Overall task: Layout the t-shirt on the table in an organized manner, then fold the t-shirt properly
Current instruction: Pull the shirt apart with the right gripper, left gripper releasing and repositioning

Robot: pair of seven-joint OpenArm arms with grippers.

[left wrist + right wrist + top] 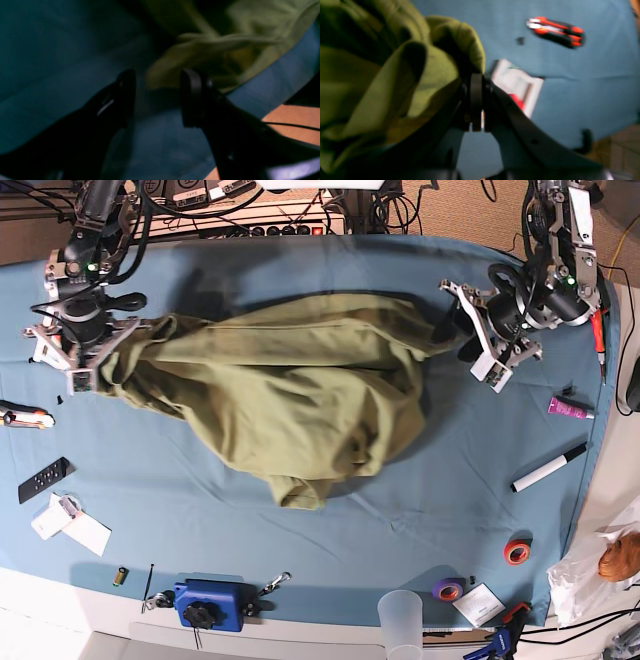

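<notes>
T-shirt [290, 390] hangs pinched in right tool [477, 102]; left tool [157, 97] spread beside it.

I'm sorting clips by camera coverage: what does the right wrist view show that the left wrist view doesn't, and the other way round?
Only the right wrist view: the right gripper shut on a bunch of the t-shirt, plus a red-and-black tool and a white card lying on the table.

Only the left wrist view: the left gripper with its jaws apart and nothing between them, the shirt's edge just beyond them, and a strip of tan floor past the table's edge.

Both: olive shirt fabric over the teal cloth, and heavy blur.
</notes>
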